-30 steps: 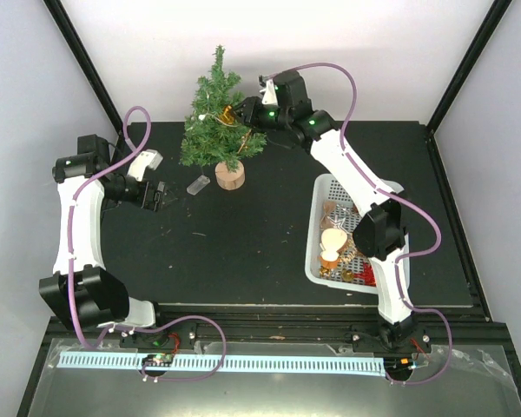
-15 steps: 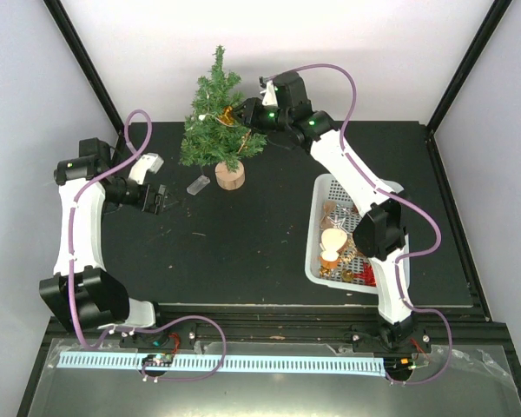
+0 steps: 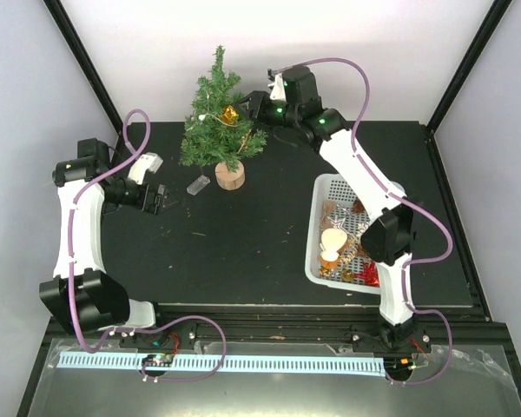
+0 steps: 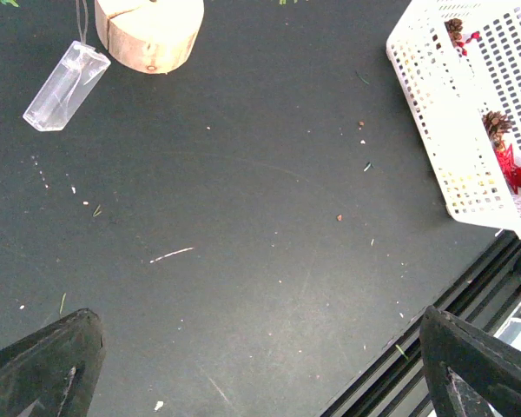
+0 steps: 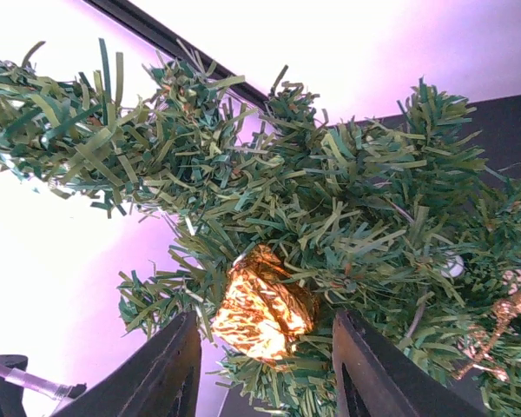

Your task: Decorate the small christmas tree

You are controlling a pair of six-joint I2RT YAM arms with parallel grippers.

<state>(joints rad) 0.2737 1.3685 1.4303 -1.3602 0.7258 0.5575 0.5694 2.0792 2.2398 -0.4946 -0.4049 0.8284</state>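
1. At the far side of the black table [image 3: 243, 243], left of centre, the small christmas tree [image 3: 214, 122] is standing upright on its round wood base [image 3: 230, 176].
2. A gold foil ornament [image 3: 228, 114] is sitting among the branches on the tree's right side, roughly halfway up.
3. The right gripper [image 3: 250, 103] is hovering just beside the tree at ornament height, pointing left toward it.
4. In the right wrist view, the 2 fingers [image 5: 169, 373] are standing apart, with the ornament showing in the gap between them. A narrow space is showing on each side of it, so the jaws are gripping nothing.
5. A thin gold sprig [image 5: 493, 334] is hanging in the branches to the right of the ornament in that same view.
6. The left gripper [image 3: 159, 198] is hovering over the table, left of the tree and well apart from it. Its jaws are spread wide and are holding nothing.
7. A clear plastic box [image 3: 198, 184] is lying flat on the table just beside the wood base, on the base's left. A thin wire is running from its far end toward the tree.
8. The white basket [image 3: 314, 230] is resting on the right half of the table, close to the right arm. It is holding pine cones [image 4: 495, 126], red pieces [image 4: 508, 165] and gold pieces.
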